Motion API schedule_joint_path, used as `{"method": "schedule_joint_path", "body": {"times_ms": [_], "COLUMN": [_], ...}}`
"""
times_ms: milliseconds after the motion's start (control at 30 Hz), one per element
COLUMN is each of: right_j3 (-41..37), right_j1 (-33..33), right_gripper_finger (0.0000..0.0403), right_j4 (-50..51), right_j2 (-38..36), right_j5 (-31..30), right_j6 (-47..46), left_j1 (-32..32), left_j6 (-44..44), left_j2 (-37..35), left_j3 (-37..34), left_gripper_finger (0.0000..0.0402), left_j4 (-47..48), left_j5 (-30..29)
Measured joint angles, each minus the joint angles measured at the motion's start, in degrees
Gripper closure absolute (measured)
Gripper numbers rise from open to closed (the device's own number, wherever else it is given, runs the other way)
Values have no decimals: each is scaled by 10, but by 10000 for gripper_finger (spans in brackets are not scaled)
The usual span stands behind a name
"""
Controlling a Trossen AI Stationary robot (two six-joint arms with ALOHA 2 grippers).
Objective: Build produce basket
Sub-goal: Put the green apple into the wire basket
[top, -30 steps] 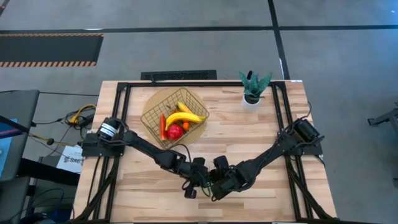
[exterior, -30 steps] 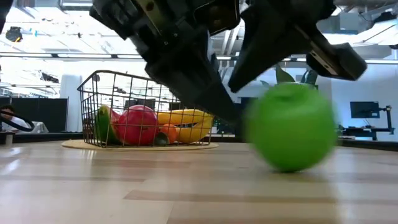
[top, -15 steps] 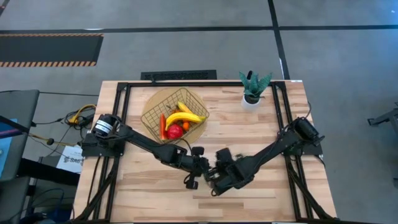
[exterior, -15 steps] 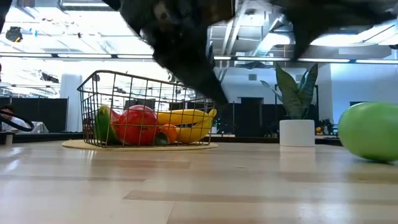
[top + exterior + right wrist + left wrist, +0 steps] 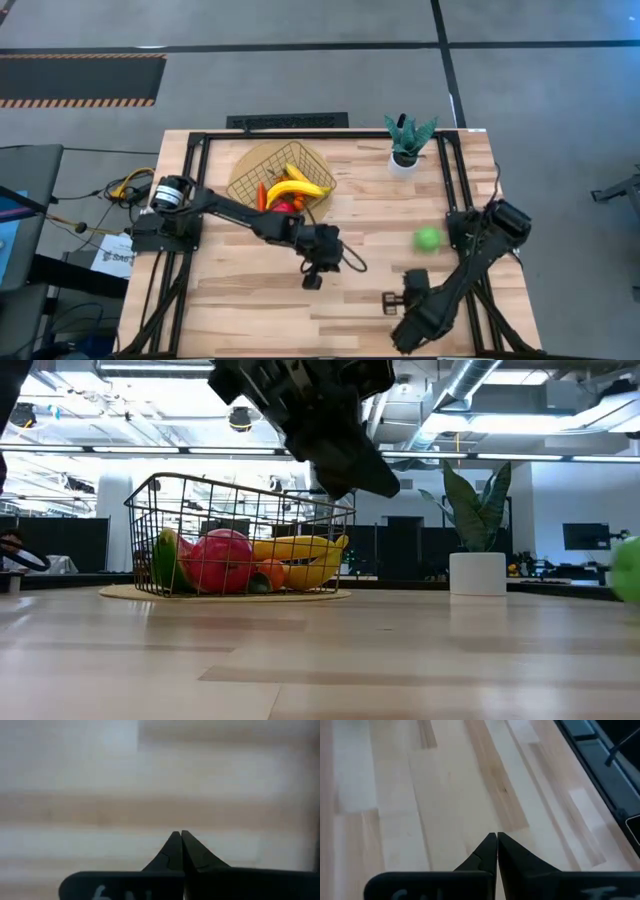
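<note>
The wire basket point(image 5: 281, 186) point(image 5: 236, 538) stands on a round tan mat at the far middle of the table. It holds two yellow bananas point(image 5: 295, 184), a red apple point(image 5: 283, 207) point(image 5: 221, 561), a red-orange stick point(image 5: 262, 198) and small orange pieces point(image 5: 270, 573). The green apple point(image 5: 428, 238) point(image 5: 629, 568) lies alone on the bare table to the right. My left gripper point(image 5: 312, 281) point(image 5: 496, 838) hangs shut over the table's middle, in front of the basket. My right gripper point(image 5: 392, 298) point(image 5: 180, 835) is shut near the table's near right, short of the green apple.
A green potted plant in a white pot point(image 5: 406, 145) point(image 5: 476, 550) stands at the far right. A dark frame point(image 5: 200, 150) runs along the table's sides. Bare wood lies between the basket and the green apple and along the near edge point(image 5: 250, 320).
The green apple, which lay at the table's middle under both grippers, has rolled away to the right and farther back and now lies in the open. My right gripper has drawn back toward the near right. My left gripper has risen and moved slightly toward the basket.
</note>
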State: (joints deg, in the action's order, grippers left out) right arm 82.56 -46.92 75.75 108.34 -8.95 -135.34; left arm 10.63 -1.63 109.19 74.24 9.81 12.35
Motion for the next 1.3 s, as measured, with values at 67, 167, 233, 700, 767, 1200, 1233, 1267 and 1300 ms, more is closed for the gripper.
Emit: {"method": "schedule_joint_path", "body": {"times_ms": [67,167,233,700,767,1200,1233,1267,1300], "right_j3": [-8,-11,-11,-19,-45,-190,-198,-208,-216], "right_j1": [-9,-13,-11,80,81,115,123,130,139], "right_gripper_finger": [402,402,402,403,403,403,403,403,403], "right_j4": [-39,-35,-23,139,138,119,116,111,106], "right_j2": [-3,-1,-2,-87,-130,-301,-305,-309,-312], "right_j5": [15,33,45,-58,-90,-104,-103,-101,-98], "right_j6": [-3,-6,-7,22,23,14,14,14,13], "left_j1": [-13,-30,-39,-53,-53,-60,-60,-60,-60], "left_j6": [13,20,21,60,67,79,79,79,79], "left_j2": [0,0,0,2,2,2,2,2,2], "left_j3": [1,1,1,0,0,0,0,0,0], "left_gripper_finger": [401,401,401,401,401,401,401,401,401], "left_j4": [-7,-7,-4,-1,-1,13,13,14,15], "left_j5": [19,50,75,135,135,159,159,159,159]}}
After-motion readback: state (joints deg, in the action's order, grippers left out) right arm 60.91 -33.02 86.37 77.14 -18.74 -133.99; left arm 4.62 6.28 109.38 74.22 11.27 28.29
